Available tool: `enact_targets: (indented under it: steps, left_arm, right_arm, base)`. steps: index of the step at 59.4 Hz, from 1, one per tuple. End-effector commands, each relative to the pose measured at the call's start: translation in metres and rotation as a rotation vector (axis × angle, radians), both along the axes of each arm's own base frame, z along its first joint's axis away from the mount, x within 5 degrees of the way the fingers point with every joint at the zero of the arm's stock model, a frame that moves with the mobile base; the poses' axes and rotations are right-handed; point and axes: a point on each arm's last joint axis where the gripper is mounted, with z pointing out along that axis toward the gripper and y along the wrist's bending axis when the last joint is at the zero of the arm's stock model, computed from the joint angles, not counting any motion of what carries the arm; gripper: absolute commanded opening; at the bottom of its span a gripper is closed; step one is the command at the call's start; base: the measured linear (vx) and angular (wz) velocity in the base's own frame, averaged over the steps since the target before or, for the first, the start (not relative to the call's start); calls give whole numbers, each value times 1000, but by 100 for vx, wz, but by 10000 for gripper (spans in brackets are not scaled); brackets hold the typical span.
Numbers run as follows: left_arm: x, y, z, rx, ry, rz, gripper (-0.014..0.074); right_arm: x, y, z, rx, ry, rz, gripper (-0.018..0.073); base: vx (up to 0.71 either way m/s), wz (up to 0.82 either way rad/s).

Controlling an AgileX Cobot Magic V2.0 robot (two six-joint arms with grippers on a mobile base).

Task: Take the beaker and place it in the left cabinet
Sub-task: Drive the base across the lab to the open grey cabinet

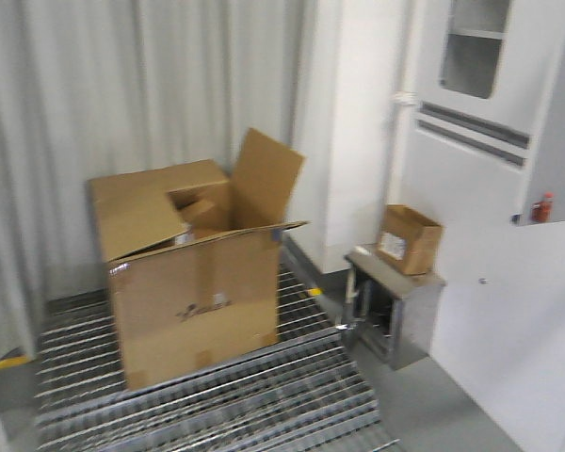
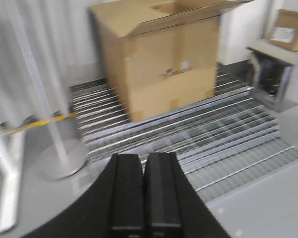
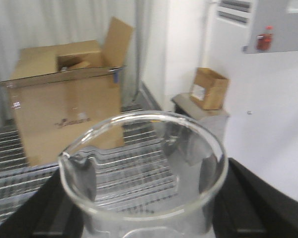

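The clear glass beaker [image 3: 144, 168] fills the lower part of the right wrist view, its spout pointing left. My right gripper [image 3: 144, 208] is shut on it, with one black finger [image 3: 54, 208] on its left and the other on its right. My left gripper [image 2: 144, 163] is shut and empty, its two black fingers pressed together above the floor grating. The left cabinet is out of view. Neither gripper shows in the front view.
A large open cardboard box [image 1: 193, 273] stands on a metal floor grating [image 1: 292, 386]. A small cardboard box [image 1: 410, 237] sits on a low metal stand [image 1: 395, 301] by the white wall. A grey panel with a red knob [image 1: 543, 207] is at the upper right. A post with a round base [image 2: 59, 158] stands at the left.
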Motion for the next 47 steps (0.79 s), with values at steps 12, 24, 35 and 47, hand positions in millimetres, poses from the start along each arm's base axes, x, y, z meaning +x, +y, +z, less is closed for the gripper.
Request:
enact_targets:
  steps: [12,24,35,47]
  left_arm:
    - [1,-1,12,-4,-99,-18,4]
    - [1,-1,12,-4,-99,-18,4]
    - [1,-1,12,-4,-99,-18,4]
    - [1,-1,12,-4,-99,-18,4]
  right_arm:
    - [2,2,12,-3,-38,22,-4]
    - [2,2,12,-3,-38,22,-4]
    - [2,2,12,-3,-38,22,-4]
    - [2,2,12,-3,-38,22,-4]
  base:
    - [50,-65]
    - [47,-66]
    - [42,-71]
    - [36,-82]
